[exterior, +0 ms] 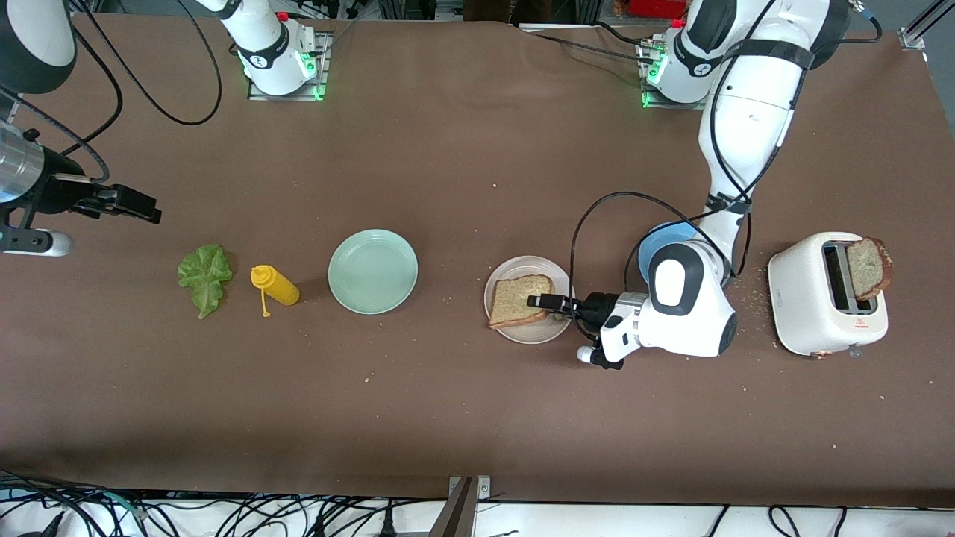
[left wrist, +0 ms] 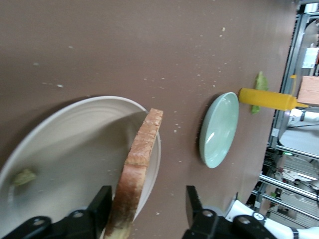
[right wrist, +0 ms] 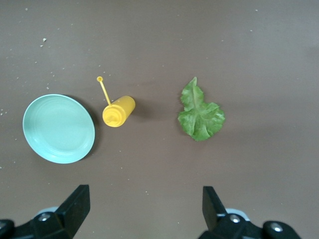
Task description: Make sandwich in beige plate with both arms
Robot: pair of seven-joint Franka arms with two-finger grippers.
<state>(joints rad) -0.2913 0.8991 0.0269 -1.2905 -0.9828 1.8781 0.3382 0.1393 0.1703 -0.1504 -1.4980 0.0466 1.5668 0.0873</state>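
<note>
One tan bread slice (exterior: 520, 300) is tilted above the beige plate (exterior: 531, 333). My left gripper (exterior: 541, 302) reaches in low over the plate. In the left wrist view its fingers are open around the slice's crust edge (left wrist: 139, 164), which sits close against one finger (left wrist: 102, 204) above the plate (left wrist: 70, 139). A second slice (exterior: 868, 267) stands in the toaster (exterior: 821, 313). The green lettuce leaf (exterior: 204, 276) lies on the table at the right arm's end. My right gripper (exterior: 130, 203) is open and empty in the air beside the leaf, which also shows in the right wrist view (right wrist: 199, 115).
A yellow squeeze bottle (exterior: 276, 286) lies between the lettuce and a mint-green plate (exterior: 373, 271). A blue plate (exterior: 660, 242) sits partly under the left arm. Crumbs lie scattered around the toaster. A small scrap (left wrist: 24, 177) lies on the beige plate.
</note>
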